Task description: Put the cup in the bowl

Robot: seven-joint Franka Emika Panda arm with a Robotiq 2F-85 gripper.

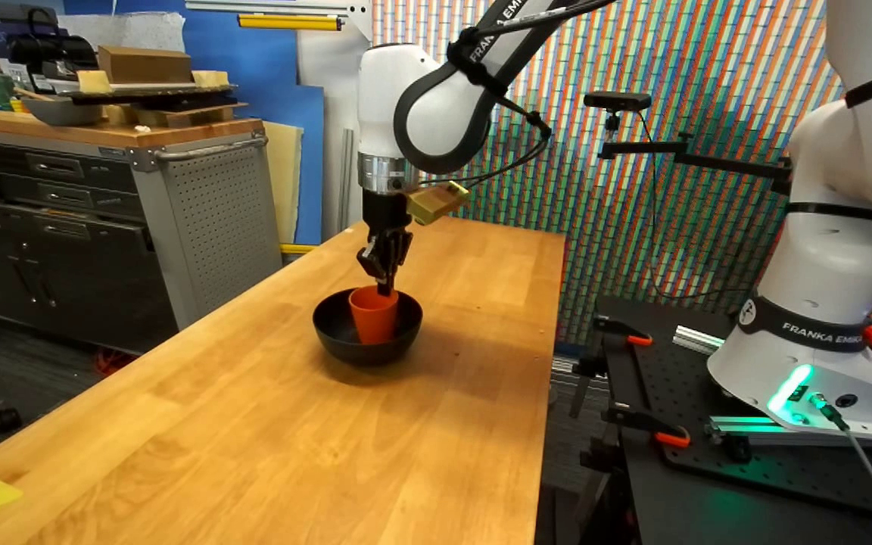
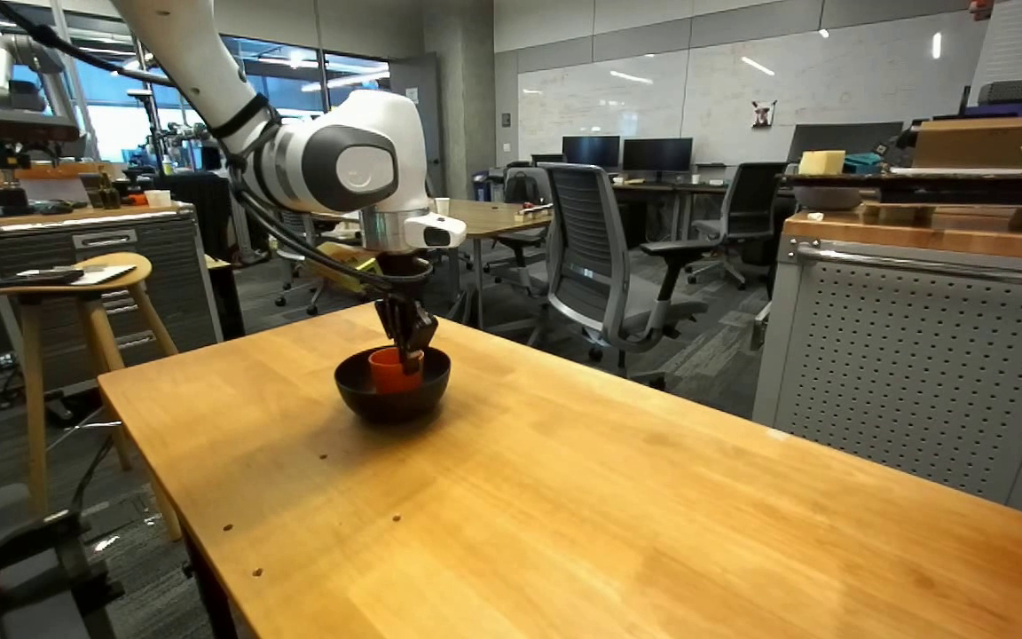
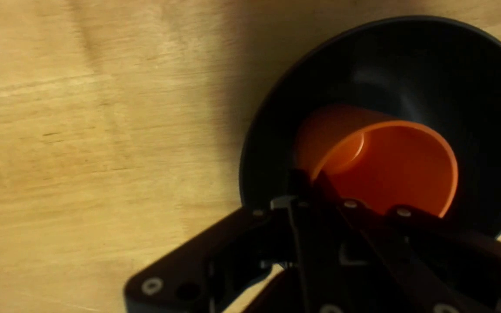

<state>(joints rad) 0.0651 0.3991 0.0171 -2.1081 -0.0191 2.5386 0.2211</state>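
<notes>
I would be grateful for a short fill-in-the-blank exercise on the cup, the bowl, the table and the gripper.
1. The bowl is coloured ____.
2. The table under the bowl has a top made of ____.
3. Inside the bowl, the open mouth of the cup faces ____, not down.
4. The gripper is closed on the wall of the ____.

Missing words: black; wood; up; cup.

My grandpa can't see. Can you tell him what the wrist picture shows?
An orange cup is inside a round black bowl. From the bottom of the picture, a dark end effector pinches the cup's rim; wooden tabletop shows at left.
</notes>
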